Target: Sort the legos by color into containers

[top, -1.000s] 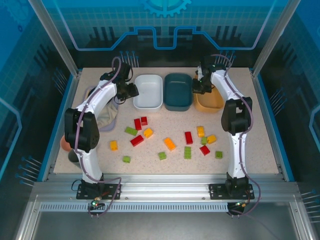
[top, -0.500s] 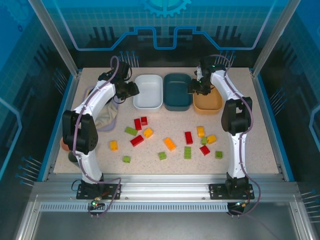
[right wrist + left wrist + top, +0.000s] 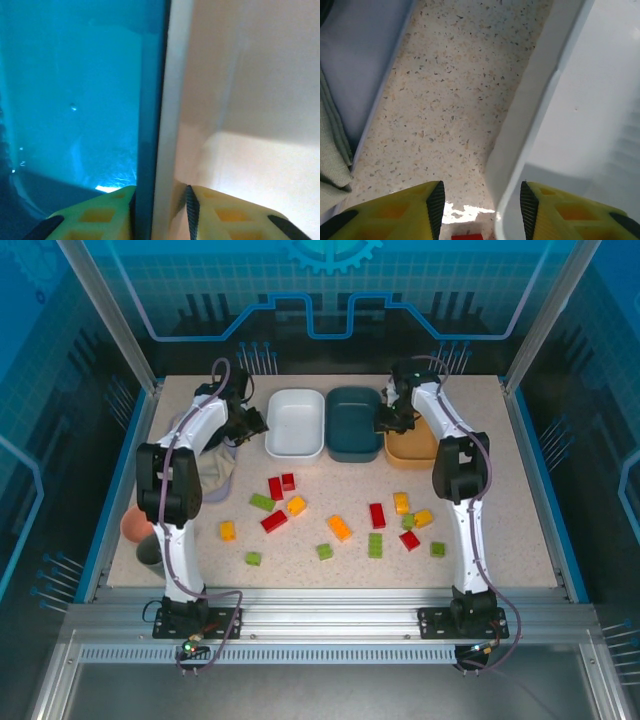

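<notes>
Right wrist: my right claw (image 3: pixel 161 196) straddles the side-by-side walls of the dark teal tub (image 3: pixel 75 100) and orange-yellow tub (image 3: pixel 250 75); pinching or merely close, I cannot tell. Rising now could drag both; legos (image 3: pixel 339 527) lie well behind my claw

— Inspected the left arm (image 3: pixel 175 490)?
— Inspected. Stretched away from its base, bowed outward at the elbow, ending in the left gripper (image 3: pixel 479 200) above the left rim of the white tub (image 3: pixel 296 424). Pointed downward. Parted at the fingers (image 3: pixel 395 217), clamped on nothing.
— And the right arm (image 3: pixel 462 475)?
— Stretched out likewise. Ending in the right gripper (image 3: pixel 160 200) well to the right of the white tub, level with it. Parted at the fingers (image 3: pixel 235 215), clamped on nothing.
</notes>
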You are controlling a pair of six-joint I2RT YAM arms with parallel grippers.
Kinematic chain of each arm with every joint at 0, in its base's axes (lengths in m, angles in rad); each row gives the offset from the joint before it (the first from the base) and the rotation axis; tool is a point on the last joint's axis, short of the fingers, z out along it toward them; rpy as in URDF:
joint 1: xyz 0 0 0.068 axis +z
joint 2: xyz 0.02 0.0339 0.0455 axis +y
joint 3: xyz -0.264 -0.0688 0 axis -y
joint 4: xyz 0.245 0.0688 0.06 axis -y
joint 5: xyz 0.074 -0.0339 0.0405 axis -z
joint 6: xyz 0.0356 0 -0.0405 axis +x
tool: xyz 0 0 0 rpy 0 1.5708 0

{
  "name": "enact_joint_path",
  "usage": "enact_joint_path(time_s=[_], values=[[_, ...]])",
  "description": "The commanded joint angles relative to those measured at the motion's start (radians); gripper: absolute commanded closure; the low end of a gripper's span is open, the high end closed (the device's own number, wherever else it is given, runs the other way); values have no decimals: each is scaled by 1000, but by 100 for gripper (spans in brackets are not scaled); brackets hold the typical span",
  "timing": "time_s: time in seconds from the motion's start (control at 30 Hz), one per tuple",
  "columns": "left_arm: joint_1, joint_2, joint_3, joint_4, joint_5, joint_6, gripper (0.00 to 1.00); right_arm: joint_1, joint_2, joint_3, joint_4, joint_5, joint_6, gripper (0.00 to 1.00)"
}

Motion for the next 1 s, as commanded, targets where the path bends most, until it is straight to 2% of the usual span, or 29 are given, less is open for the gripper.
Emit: enact_joint_path(time_s=[0.0,0.27,0.7,0.87,0.97], values=[[0,27,43,-35,32,12,53,36,15,40,-41,-12,-17,75],[-1,-1,15,-35,-6,30,53,57,-9,15,-29,-8,14,80],[-6,-114,-66,1,-11,43,53,68,-106,-128,49,-42,217,81],[-17,-145,-90,6,-8,45,53,73,-113,-132,44,-37,213,70],[-27,-170,-100,6,-12,40,53,72,-128,-117,32,-19,202,58]])
